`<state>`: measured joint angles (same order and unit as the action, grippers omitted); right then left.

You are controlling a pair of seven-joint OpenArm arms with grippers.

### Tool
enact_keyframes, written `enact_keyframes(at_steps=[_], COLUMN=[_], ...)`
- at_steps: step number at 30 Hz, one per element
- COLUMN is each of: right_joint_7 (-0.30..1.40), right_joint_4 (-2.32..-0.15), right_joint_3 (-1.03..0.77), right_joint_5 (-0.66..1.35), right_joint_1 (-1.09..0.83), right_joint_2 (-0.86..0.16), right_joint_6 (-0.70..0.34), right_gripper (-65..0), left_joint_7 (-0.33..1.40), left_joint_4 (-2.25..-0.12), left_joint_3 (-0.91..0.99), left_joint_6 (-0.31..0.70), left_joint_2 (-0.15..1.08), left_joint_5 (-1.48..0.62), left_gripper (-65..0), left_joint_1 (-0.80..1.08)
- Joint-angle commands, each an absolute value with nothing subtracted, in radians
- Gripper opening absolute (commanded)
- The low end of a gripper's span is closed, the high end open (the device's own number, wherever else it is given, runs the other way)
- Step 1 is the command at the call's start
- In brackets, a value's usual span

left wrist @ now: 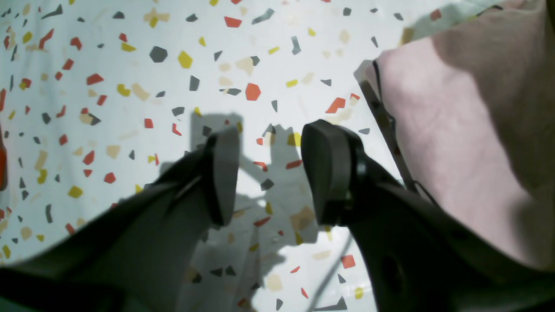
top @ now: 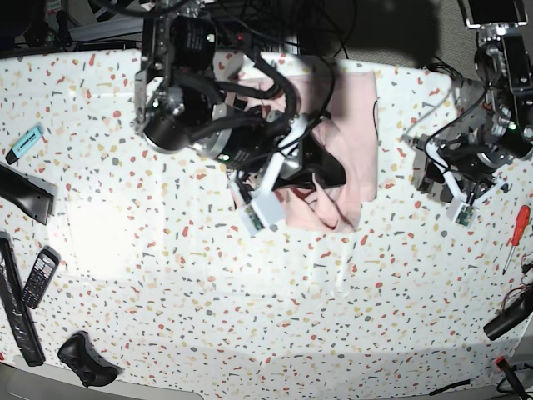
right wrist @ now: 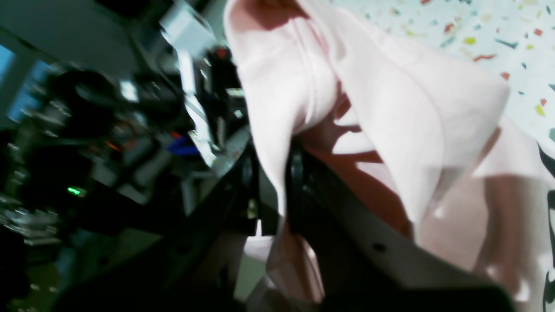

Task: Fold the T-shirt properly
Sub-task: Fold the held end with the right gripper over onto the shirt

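The pale pink T-shirt (top: 354, 117) lies bunched at the back middle of the table. In the base view my right gripper (top: 333, 177) reaches into its near part. In the right wrist view this gripper (right wrist: 272, 182) is shut on a fold of the T-shirt (right wrist: 390, 112), which drapes over the fingers; black lettering (right wrist: 548, 160) shows at the frame's right edge. To the right of the cloth, my left gripper (top: 426, 177) hovers apart from it. In the left wrist view it (left wrist: 273, 173) stands open over bare table, with the T-shirt's edge (left wrist: 455, 130) to its right.
The terrazzo-patterned table (top: 250, 317) carries a turquoise marker (top: 27, 142), a black bar (top: 25, 196) and a phone (top: 39, 277) at the left edge. A black object (top: 83, 358) sits at the front left. A red screwdriver (top: 515, 237) lies at the right edge.
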<state>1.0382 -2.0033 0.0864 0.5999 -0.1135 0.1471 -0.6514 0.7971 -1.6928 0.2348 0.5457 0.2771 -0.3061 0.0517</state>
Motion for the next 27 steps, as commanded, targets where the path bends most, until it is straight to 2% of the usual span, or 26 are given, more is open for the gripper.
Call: enact_keyframes(at_steps=[1, 10, 13, 15, 21, 27], right_joint_7=[1.005, 0.86, 0.76, 0.735, 0.767, 0.899], right_joint_4=[-2.011, -1.898, -1.836, -1.804, -1.784, -1.787], right_joint_3=[0.105, 0.194, 0.254, 0.31, 0.464, 0.421], right_joint_5=[0.613, 0.6, 0.619, 0.64, 0.704, 0.693], right_joint_1=[-0.1, -0.099, -0.099, -0.096, -0.027, 0.076], right_joint_2=[0.157, 0.157, 0.157, 0.157, 0.157, 0.157], right_joint_6=[-0.647, -0.632, -0.632, -0.632, -0.636, -0.636], right_gripper=[-65.0, -64.7, -51.5, -46.3, -46.1, -46.1], left_joint_7=[0.77, 0.76, 0.76, 0.761, 0.762, 0.762], left_joint_4=[-1.708, -1.708, -1.708, -1.708, -1.708, -1.708], left_joint_3=[0.239, 0.239, 0.239, 0.239, 0.239, 0.248], left_joint_6=[0.545, 0.545, 0.545, 0.545, 0.545, 0.543], left_joint_2=[0.286, 0.286, 0.286, 0.286, 0.286, 0.287], left_joint_5=[-0.314, -0.314, -0.314, -0.314, -0.314, -0.319], left_gripper=[-39.0, -39.0, -39.0, -39.0, -39.0, -39.0], left_joint_1=[0.039, 0.039, 0.038, 0.038, 0.039, 0.039])
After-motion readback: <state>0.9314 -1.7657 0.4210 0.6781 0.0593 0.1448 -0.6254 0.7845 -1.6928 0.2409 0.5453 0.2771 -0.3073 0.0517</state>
